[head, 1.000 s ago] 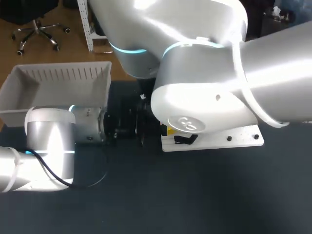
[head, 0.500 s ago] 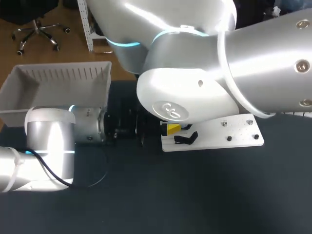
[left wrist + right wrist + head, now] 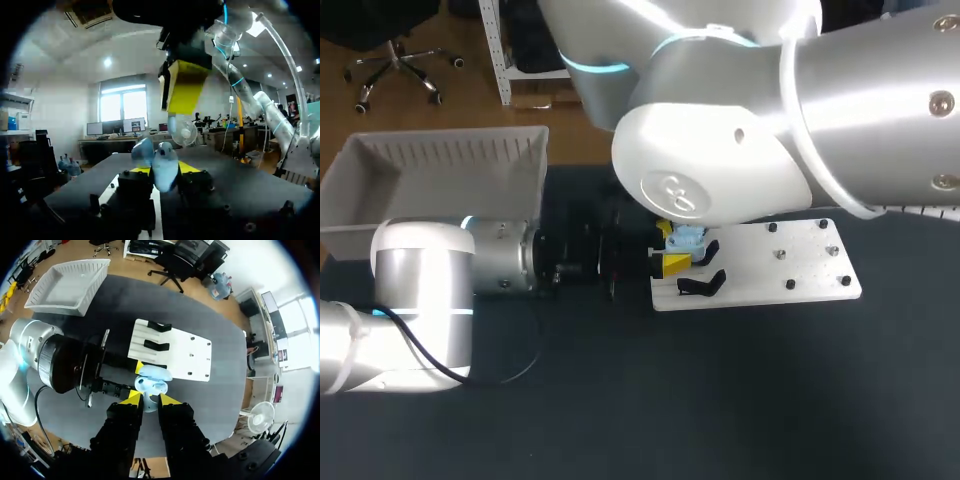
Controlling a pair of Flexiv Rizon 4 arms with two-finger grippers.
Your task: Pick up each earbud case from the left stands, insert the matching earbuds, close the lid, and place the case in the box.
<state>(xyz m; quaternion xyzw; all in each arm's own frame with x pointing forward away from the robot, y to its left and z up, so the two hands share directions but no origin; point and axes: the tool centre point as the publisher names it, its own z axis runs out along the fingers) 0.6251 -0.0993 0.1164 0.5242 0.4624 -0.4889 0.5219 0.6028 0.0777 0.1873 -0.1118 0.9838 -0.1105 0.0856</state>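
Since one second ago my right arm (image 3: 720, 170) has swung its big joint off the near end of the white stand plate (image 3: 790, 262), so the light blue earbud case (image 3: 688, 238) now shows below it.

The case is off the stands, in the air just beside the plate's left end. My left gripper (image 3: 166, 172) is clamped on it from two sides, as far as I can judge. It holds the case with the lid open and turned upward, I think so that an earbud can go in from above. My right gripper (image 3: 150, 399) hangs directly over the case for this reason.

Something pale sits at the right gripper, but I cannot tell if it is an earbud or part of the case, so its state stays unclear to me. In the head view the right arm covers only a little of the plate. The grey box (image 3: 440, 165) waits behind my left arm (image 3: 420, 290).
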